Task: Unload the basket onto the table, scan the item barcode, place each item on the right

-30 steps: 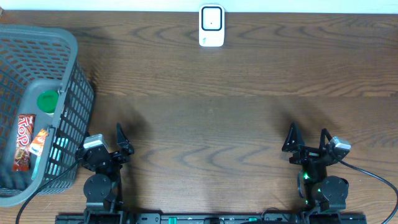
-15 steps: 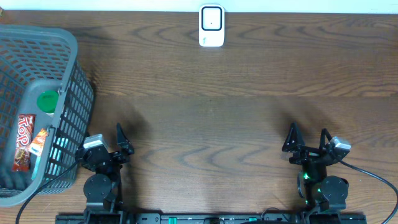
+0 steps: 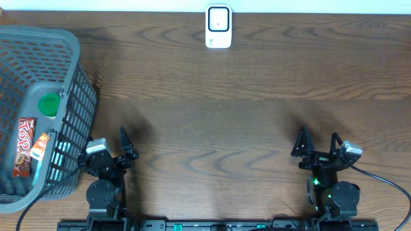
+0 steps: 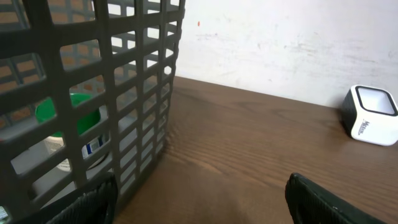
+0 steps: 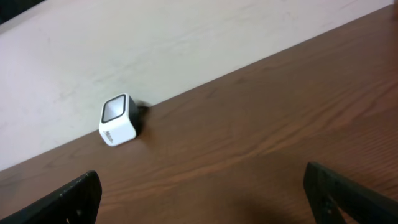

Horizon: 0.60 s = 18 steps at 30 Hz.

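Both arms sit at the near table edge, nothing picked. Left gripper (image 4: 205, 202): jaws spread wide, empty, just beside the grey mesh basket (image 3: 80, 109) at the left end of the wooden table (image 3: 212, 115). The basket's wall fills the left of the left wrist view. Right gripper (image 3: 317, 142): also wide open and empty, over bare wood on the right, well apart from everything. All items are inside the basket: a jar with a green lid (image 3: 49, 104) against the wall nearest the arm, a red "Top" candy bar (image 3: 24, 146) lying flat nearer the front, and a small orange-red packet (image 3: 40, 146) just beside it. Can't tell where the barcode is on any of them. White barcode scanner (image 3: 218, 27) stands at the far edge, roughly centred, showing a dark-framed window. It is visible in both wrist views, well apart from both grippers.
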{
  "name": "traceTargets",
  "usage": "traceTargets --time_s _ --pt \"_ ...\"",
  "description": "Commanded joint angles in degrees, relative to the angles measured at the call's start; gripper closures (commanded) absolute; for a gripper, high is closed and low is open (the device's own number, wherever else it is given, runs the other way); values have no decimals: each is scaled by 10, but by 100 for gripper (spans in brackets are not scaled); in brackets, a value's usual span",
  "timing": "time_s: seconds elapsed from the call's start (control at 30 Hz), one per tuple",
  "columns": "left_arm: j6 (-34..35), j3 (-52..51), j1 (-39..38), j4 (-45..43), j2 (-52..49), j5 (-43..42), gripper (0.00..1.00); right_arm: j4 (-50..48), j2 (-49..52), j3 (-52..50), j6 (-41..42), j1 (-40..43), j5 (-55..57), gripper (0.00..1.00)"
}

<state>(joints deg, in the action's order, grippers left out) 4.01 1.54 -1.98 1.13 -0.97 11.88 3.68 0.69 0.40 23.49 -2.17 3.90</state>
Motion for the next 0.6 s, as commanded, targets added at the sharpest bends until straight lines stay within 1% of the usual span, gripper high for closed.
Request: traceTargets --time_s 0.0,0.13,0.3,0.43,0.57 --pt "-1 -13 -2 10 -1 -30 14 2 0 -1 1 -2 5 1" --pt "-1 -6 -2 10 -1 -111 14 2 0 -1 1 -2 5 1" --pt "-1 22 -2 15 -3 -169 14 2 0 -1 1 -2 5 1" --pt "-1 63 -2 35 -25 -200 14 2 0 -1 1 -2 5 1" --pt "-1 140 -2 73 -81 -209 14 2 0 -1 1 -2 5 1"
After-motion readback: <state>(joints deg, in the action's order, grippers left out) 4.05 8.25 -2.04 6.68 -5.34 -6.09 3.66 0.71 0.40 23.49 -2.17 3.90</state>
